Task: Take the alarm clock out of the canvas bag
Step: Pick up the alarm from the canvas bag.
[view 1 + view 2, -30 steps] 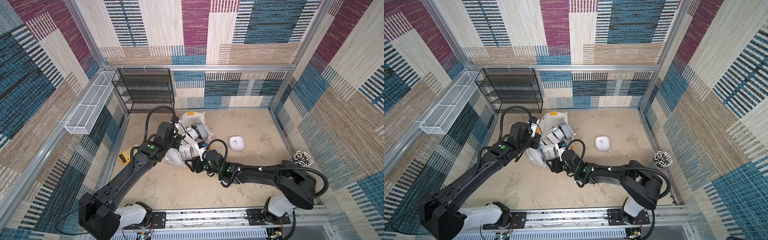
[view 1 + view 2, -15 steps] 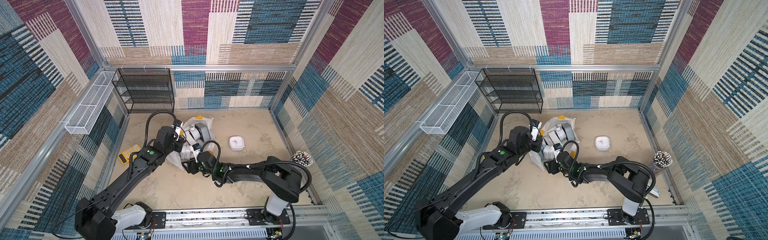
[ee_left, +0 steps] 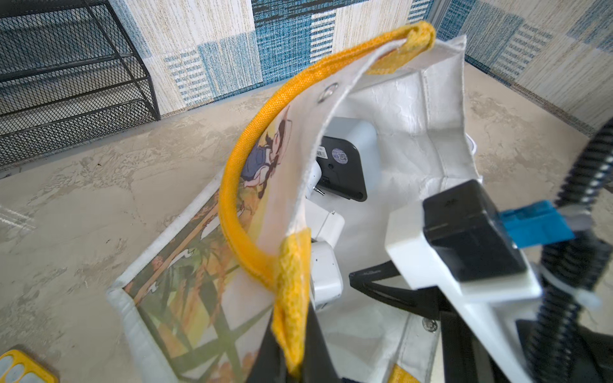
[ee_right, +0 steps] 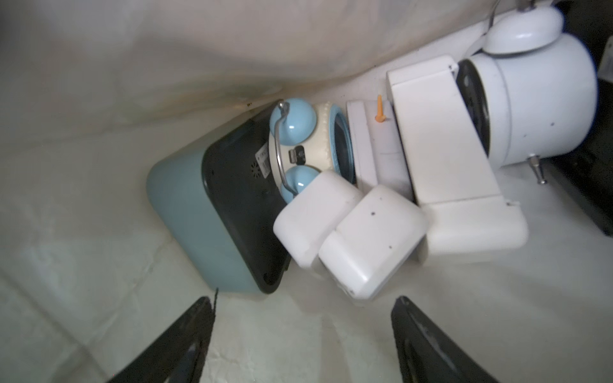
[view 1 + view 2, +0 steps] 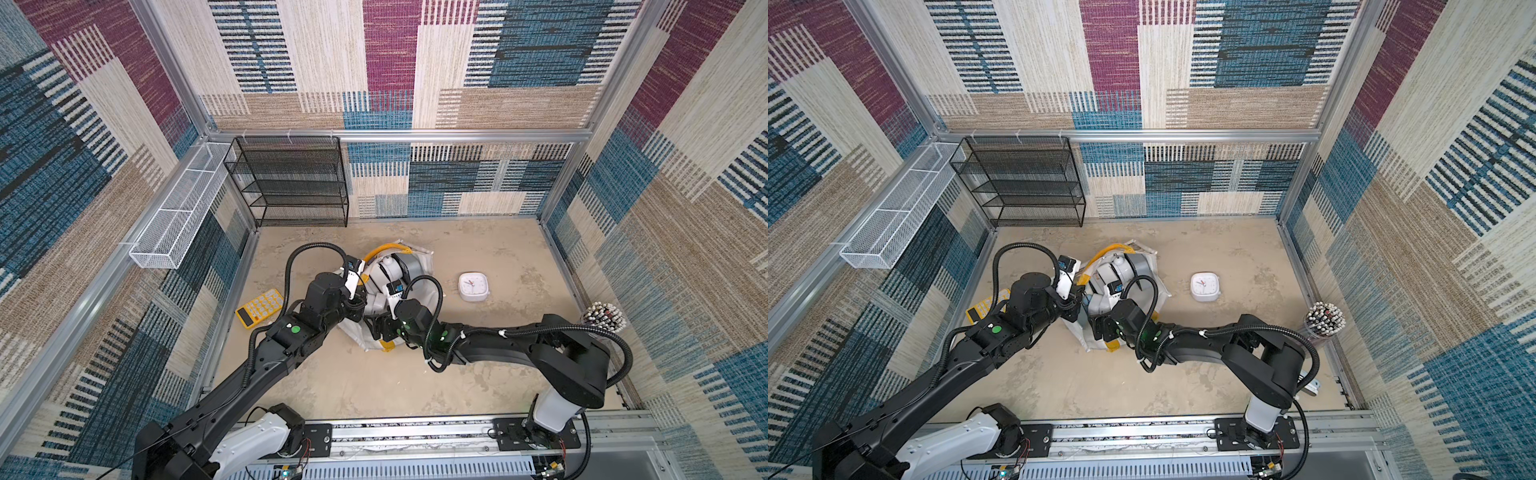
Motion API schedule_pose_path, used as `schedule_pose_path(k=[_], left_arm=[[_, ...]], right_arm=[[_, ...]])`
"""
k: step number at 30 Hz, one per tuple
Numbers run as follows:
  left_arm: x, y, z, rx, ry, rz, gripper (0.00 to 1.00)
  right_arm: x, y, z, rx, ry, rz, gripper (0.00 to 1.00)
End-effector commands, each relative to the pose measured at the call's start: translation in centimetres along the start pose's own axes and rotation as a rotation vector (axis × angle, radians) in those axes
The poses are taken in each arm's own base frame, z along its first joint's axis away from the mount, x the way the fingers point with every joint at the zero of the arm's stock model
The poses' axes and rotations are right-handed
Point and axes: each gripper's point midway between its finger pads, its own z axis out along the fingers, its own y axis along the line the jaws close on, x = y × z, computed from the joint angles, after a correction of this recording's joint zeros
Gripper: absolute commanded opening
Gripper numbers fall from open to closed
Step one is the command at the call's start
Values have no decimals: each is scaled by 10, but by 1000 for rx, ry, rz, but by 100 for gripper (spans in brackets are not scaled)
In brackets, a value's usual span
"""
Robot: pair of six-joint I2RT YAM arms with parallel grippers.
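The canvas bag (image 5: 426, 259) (image 5: 1152, 266) lies in the middle of the table with its mouth held open. My left gripper (image 3: 295, 338) is shut on the yellow strap handle (image 3: 232, 185) where it joins the rim. My right gripper (image 4: 302, 300) is open inside the bag, with nothing between its fingers. Just past its fingertips lie several alarm clocks: a blue-grey square one (image 4: 185, 212), a light-blue twin-bell one (image 4: 298, 132), white blocky ones (image 4: 371, 238) and a white twin-bell one (image 4: 537, 99). Another white alarm clock (image 5: 473, 286) (image 5: 1205, 286) sits on the table to the right of the bag.
A yellow calculator (image 5: 259, 309) lies left of the bag, beside my left arm. A black mesh shelf (image 5: 291, 183) stands at the back left and a white wire basket (image 5: 178, 216) hangs on the left wall. A cup of pens (image 5: 604, 318) stands at the right edge.
My right gripper has opened wider inside the bag's mouth. My left gripper keeps its hold on the handle, and the bag has shifted a little.
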Motion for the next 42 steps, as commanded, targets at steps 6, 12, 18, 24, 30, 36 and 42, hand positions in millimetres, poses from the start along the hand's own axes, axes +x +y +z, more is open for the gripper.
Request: schedule_pose_path(k=[6,12,18,24,30,36,42], left_arm=[[-7,-4,-4,15,-41,-30,0],[-8,-3,-7,9,-41,-25,0],[-7,-4,-7,9,-36,-22,0],[-6,-3,-7,3,-30,-10,0],[-2,-3,-6,1,-22,-6,0],[-2,-4,-7,0,-21,4,0],[-2,-5,-7,0,-20,5,0]], right_arm=[[-7,-4,11,66,14,67,93],[-6,-16,13,108,23,103,95],[-7,-37,12,128,35,187,93],[-16,-40,8,87,10,238,91],[-17,-37,12,49,21,256,88],[-20,-39,15,35,20,301,86],[-18,-43,18,33,30,324,83]])
